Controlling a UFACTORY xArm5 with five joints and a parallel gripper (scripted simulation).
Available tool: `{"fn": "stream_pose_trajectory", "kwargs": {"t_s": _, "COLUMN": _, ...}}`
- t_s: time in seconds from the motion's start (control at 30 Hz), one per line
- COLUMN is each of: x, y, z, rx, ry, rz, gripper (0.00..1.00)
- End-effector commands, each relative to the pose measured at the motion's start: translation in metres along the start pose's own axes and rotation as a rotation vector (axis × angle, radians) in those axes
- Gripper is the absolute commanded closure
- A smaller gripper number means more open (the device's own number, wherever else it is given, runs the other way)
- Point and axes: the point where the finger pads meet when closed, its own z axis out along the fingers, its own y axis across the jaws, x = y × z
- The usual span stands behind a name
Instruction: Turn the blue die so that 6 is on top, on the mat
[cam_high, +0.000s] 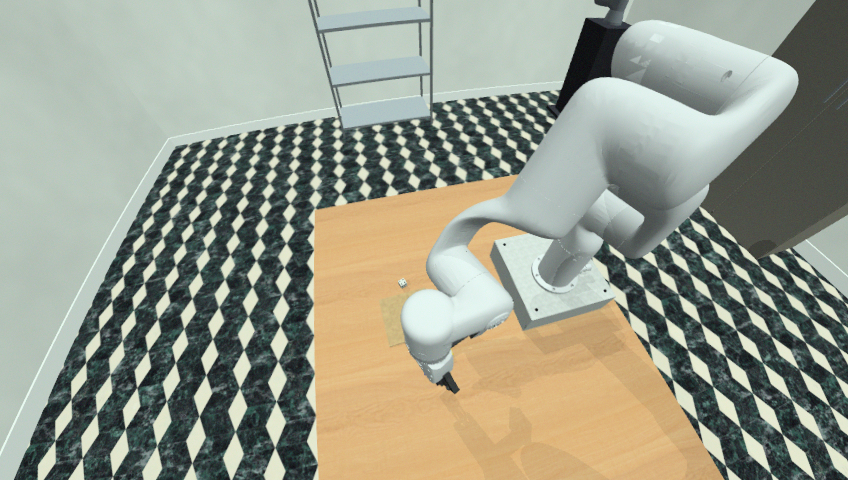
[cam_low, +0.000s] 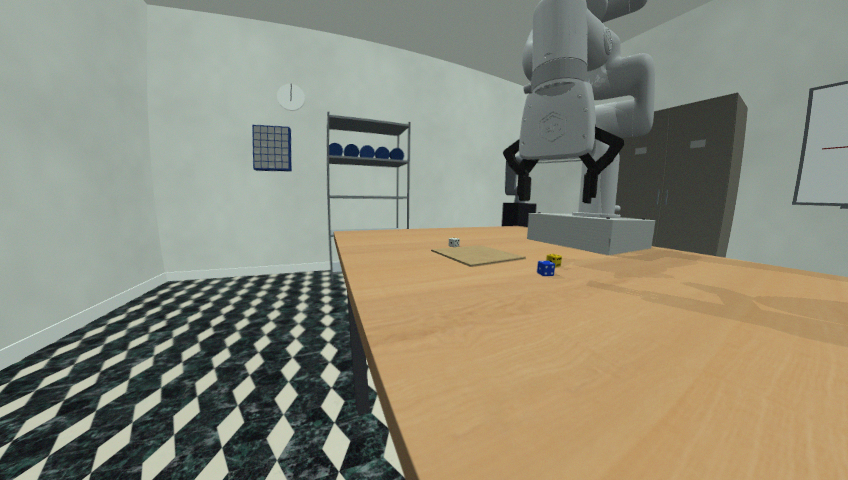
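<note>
In the exterior view the blue die lies on the wooden table, off the mat, just right of the tan mat's near corner. A yellow die lies close behind it. A white die lies beyond the mat's far left edge; it also shows in the top view. My gripper is open and empty, hanging high above the blue and yellow dice. In the top view the arm's wrist hides the blue and yellow dice and much of the mat; only one dark finger shows.
The arm's grey base block stands on the table behind the dice. A metal shelf stands beyond the table's far edge, a dark cabinet behind the base.
</note>
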Motion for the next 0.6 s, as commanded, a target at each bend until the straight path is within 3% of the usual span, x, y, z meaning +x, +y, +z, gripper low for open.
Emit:
{"fn": "stream_pose_trajectory", "kwargs": {"t_s": 0.0, "x": -0.001, "y": 0.000, "z": 0.005, "rx": 0.000, "ry": -0.004, "rz": 0.174, "gripper": 0.00}}
{"fn": "stream_pose_trajectory", "kwargs": {"t_s": 0.57, "x": 0.001, "y": 0.000, "z": 0.021, "rx": -0.001, "ry": -0.004, "rz": 0.669, "gripper": 0.00}}
